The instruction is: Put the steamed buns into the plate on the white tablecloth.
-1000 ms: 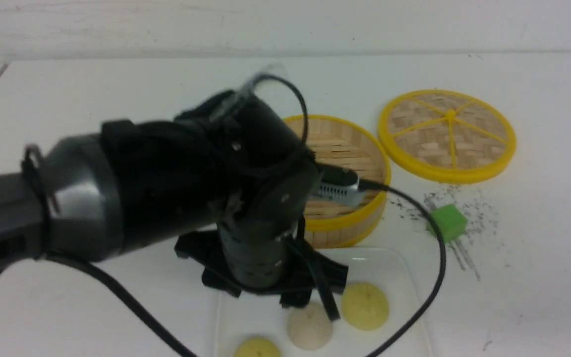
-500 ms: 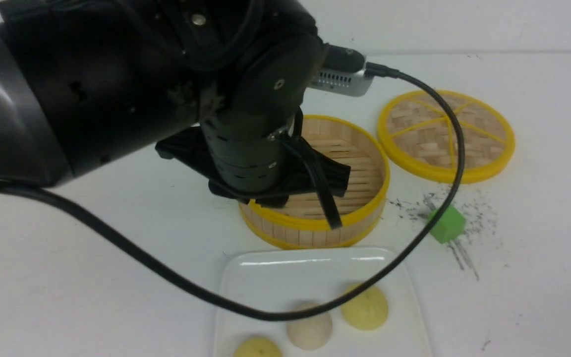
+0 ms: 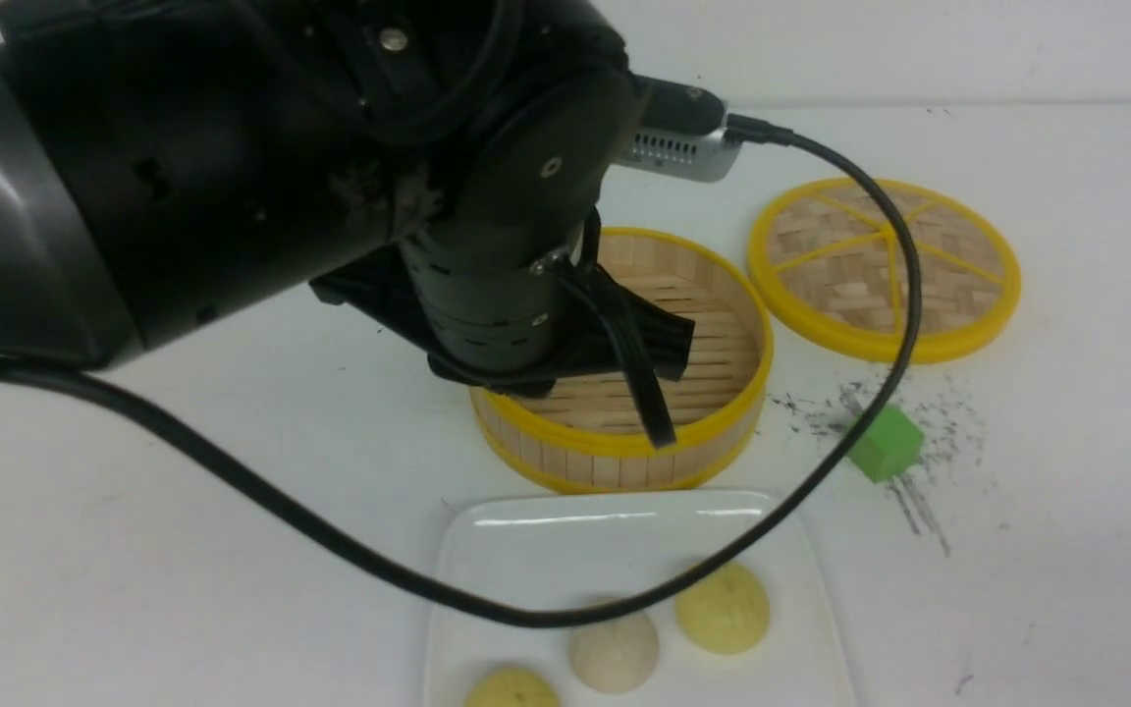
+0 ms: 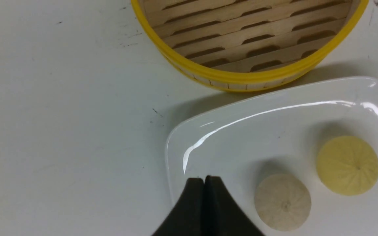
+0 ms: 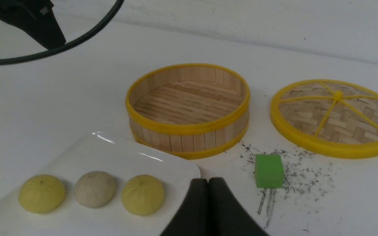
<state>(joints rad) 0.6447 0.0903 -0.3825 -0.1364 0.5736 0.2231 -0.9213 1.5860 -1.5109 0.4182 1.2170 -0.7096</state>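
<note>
Jaws of the left gripper point(image 4: 204, 179) are pressed fully together and hold nothing; their tips show over the rim of the large glossy white rectangular plate point(image 4: 241, 137). Jaws of the right gripper point(image 5: 208, 181) are closed too and empty, seen between the plate and the small green cube point(image 5: 269, 170).

All three steamed buns lie in a row on the plate, close but not touching: a pale yellow bun point(image 5: 41, 193), an off-white bun point(image 5: 94, 189), then a second pale yellow bun point(image 5: 142, 194). Each is a low dome with fine pleats. The plate rests on the plain white tablecloth point(image 3: 134, 589), just beside the round bamboo steamer basket with yellow rims point(image 5: 189, 127).

In the front view the left arm's black body point(image 3: 232, 167) covers the basket's left part, a black cable point(image 3: 330, 540) crosses the plate, and the leftmost bun is cut off by the picture edge.
</note>
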